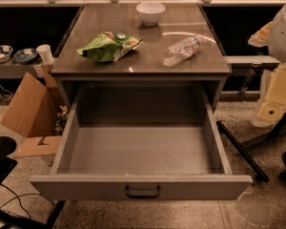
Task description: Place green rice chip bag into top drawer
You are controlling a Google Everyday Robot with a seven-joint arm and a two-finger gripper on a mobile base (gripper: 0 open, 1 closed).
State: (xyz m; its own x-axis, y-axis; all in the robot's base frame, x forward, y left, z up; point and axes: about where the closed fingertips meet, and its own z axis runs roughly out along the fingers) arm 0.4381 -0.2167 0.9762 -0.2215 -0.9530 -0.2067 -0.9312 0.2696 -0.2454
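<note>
The green rice chip bag (109, 46) lies on its side on the left part of the tabletop (143, 63), light green with a dark-green round logo. The top drawer (140, 149) is pulled fully out below the tabletop, with nothing in it and a small dark handle (142, 192) on its front panel. My gripper (272, 109) hangs at the right edge of the view, beside the table's right side and well away from the bag, with nothing seen in it.
A clear plastic bottle (182, 50) lies on the tabletop's right part. A white bowl (150, 12) stands at the back. A cardboard box (31, 109) sits on the floor at the left. Black stand legs (242, 150) cross the floor at the right.
</note>
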